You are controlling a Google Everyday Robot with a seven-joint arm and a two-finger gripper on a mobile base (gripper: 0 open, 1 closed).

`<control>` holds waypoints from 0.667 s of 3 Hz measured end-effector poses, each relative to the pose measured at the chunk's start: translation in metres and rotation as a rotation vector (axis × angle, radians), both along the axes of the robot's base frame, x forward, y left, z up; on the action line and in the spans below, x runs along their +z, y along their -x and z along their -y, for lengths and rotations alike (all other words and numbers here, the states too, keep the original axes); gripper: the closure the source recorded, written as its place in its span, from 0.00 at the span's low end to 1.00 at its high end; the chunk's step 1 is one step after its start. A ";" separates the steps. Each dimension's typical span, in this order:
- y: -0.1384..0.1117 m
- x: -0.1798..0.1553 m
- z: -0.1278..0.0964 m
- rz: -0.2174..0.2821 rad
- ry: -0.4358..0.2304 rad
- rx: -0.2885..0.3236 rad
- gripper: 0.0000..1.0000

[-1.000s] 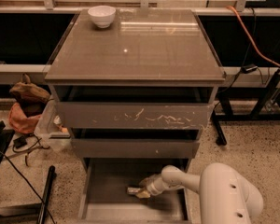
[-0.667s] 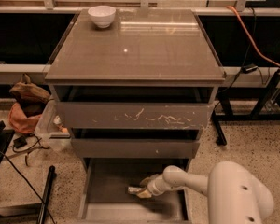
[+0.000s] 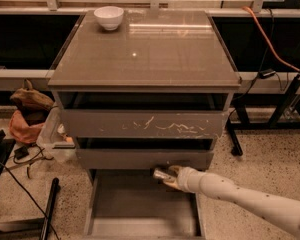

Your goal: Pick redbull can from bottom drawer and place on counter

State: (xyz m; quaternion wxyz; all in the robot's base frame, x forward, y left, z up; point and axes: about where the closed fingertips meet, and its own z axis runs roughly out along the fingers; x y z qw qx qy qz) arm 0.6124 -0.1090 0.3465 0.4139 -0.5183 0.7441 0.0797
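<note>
At the far left of the surface sits a white bowl. Nearer, over the open bottom drawer, we see the redbull can gripped sideways in our hand, clear of the drawer floor, ready, we judge, to go up.

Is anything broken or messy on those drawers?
The top drawer has white scratches across its front, like scraped paint. Nothing looks spilled. The gripper holds the redbull can over the open bottom drawer, just in front of the middle drawer.
</note>
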 end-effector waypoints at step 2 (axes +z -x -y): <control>0.016 0.058 0.003 0.099 0.034 0.018 1.00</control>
